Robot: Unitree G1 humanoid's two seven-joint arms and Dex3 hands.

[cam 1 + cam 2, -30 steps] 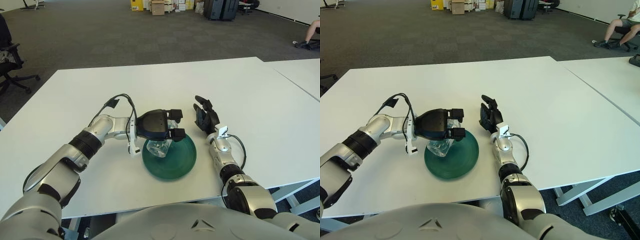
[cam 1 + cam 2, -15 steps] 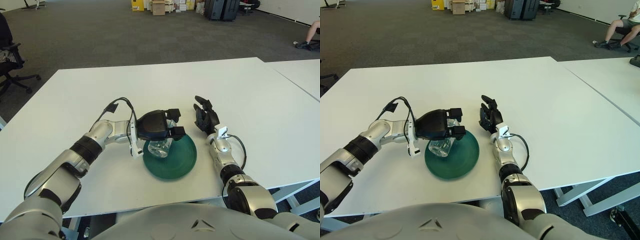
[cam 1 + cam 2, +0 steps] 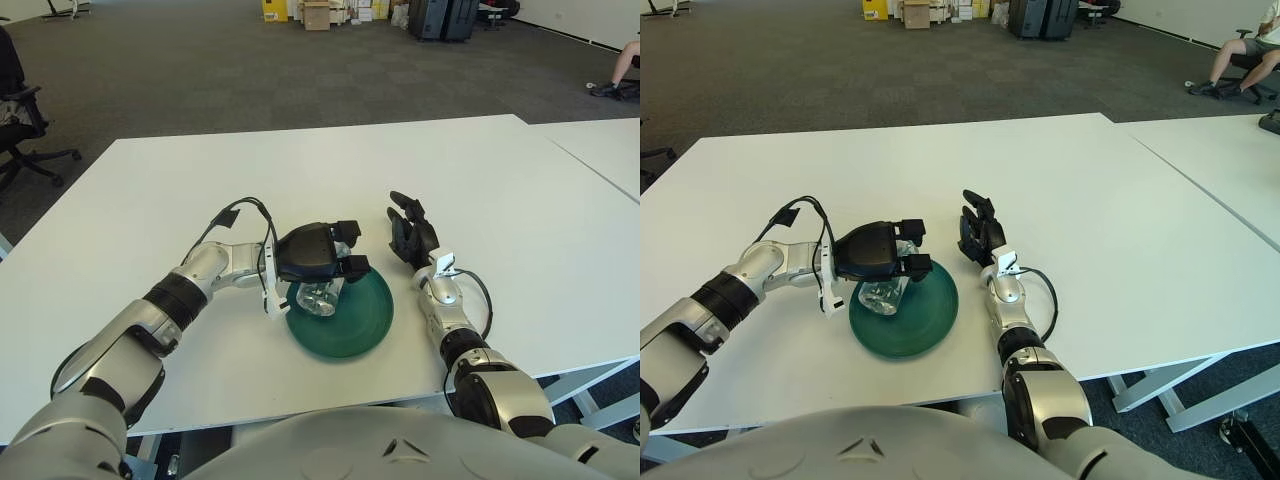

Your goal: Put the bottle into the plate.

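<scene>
The left robot hand [image 3: 318, 262] grips the clear bottle [image 3: 320, 296] over the green plate's [image 3: 360, 325] left edge; released there, it might roll onto the table [image 3: 480, 190], while the right robot hand [image 3: 410, 235] idles open beside the plate.

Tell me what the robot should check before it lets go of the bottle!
1. Left hand has the clear bottle in its fingers: ok.
2. Bottle is over the green plate, at its left part: ok.
3. Bottle's bottom touches the plate: cannot tell, the hand hides it.
4. Bottle stands straight: cannot tell.
5. Right hand is out of the way, beside the plate's right rim, fingers spread: ok.
6. Plate sits flat on the white table, away from its edges: ok.
</scene>
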